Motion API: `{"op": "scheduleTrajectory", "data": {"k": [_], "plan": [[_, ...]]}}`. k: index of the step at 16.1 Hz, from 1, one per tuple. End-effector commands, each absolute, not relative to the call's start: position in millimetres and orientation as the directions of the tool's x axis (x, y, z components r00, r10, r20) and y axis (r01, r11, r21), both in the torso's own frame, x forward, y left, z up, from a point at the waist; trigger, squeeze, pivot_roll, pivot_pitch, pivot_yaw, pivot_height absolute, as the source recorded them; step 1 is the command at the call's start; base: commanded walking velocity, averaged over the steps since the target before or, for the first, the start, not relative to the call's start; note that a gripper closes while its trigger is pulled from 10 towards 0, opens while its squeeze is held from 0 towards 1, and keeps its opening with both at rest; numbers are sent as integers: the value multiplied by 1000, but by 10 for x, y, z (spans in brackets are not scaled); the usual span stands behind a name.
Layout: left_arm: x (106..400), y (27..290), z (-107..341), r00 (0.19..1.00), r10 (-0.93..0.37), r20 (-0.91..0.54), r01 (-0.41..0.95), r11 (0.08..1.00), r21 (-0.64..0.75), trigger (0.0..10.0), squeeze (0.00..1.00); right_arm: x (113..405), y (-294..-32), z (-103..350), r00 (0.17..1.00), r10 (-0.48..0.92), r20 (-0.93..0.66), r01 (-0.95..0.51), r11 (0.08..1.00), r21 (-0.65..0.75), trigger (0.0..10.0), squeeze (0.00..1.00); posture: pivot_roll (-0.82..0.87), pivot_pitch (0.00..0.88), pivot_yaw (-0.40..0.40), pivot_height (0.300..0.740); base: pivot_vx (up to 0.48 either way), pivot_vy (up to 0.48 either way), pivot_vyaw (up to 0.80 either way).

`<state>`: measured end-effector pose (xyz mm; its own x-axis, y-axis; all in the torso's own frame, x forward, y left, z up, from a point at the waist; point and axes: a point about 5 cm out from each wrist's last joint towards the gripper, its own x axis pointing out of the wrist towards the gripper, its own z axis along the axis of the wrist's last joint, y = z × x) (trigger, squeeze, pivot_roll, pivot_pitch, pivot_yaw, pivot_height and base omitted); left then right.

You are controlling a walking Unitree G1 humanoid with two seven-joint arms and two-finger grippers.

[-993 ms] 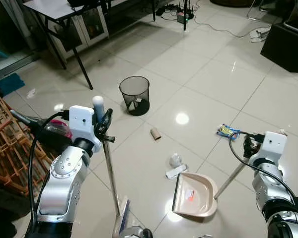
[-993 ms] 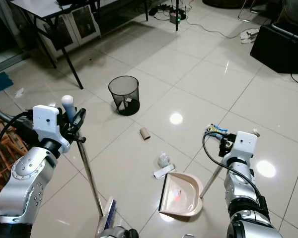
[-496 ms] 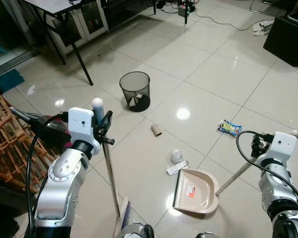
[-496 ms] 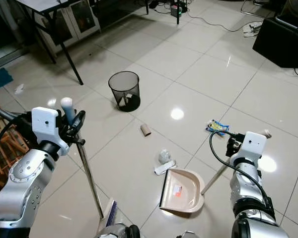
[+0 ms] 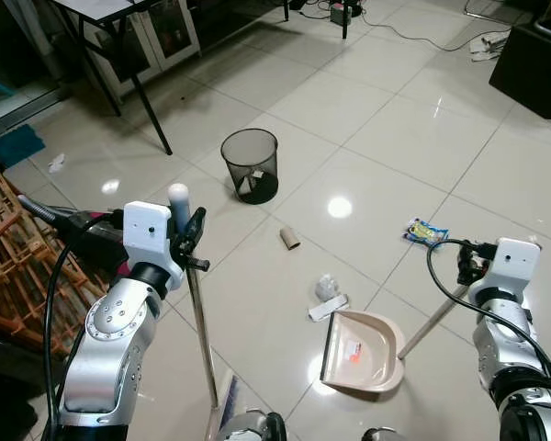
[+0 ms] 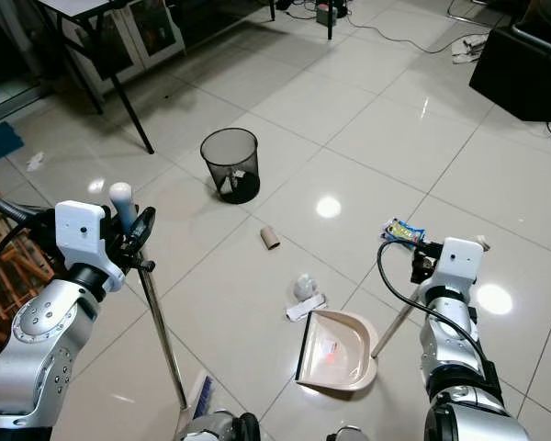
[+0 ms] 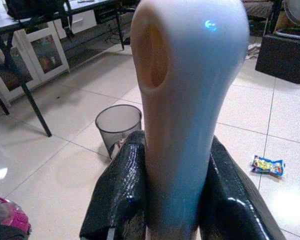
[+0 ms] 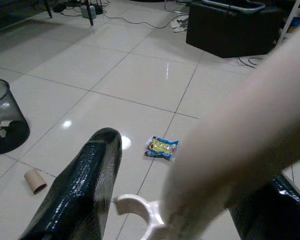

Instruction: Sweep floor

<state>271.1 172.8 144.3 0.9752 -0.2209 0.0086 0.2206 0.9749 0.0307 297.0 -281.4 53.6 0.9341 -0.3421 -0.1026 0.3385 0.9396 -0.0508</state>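
My left gripper [image 5: 191, 241] is shut on the broom handle [image 5: 200, 331]; its pale grip [image 7: 187, 100] stands between the black fingers [image 7: 121, 195], and the broom head [image 5: 226, 401] rests on the tiles near my feet. My right gripper [image 5: 466, 268] is open around the dustpan handle [image 5: 433, 323]. The beige dustpan [image 5: 362, 351] lies flat on the floor, mouth toward the litter. Just beyond its lip lie a crumpled wrapper and white scrap [image 5: 327, 294]. A cardboard tube [image 5: 288, 239] lies farther out, and a blue snack packet [image 5: 426, 232] to the right.
A black mesh bin [image 5: 251, 163] stands on the tiles ahead. A dark folding table [image 5: 119, 28] is at the far left, a wooden rack [image 5: 18, 266] beside my left arm, a black box [image 5: 533, 55] at far right, cables along the back.
The camera shifted slightly, so the scene sits a little higher. The dustpan and right gripper have barely moved. The left gripper keeps its hold on the broom.
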Motion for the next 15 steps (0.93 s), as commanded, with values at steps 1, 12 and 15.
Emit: {"op": "scheduleTrajectory", "data": {"k": [1,12,15], "plan": [[2705,1754,1509,976,-218,21,216,974,61,10000,0,2974,-2811,561,934,-347,-79,345,938,-39,10000,0,146,133,157,740,0,0,0],[2675,1734,1498,976,-218,26,216,975,59,10000,0,2820,-2848,476,933,-356,-55,354,934,-38,8980,0,131,113,151,740,0,0,0],[2682,1739,1501,976,-217,28,215,975,60,10000,0,2821,-2855,489,936,-350,-47,349,937,-30,0,0,131,111,150,740,0,0,0]]}}
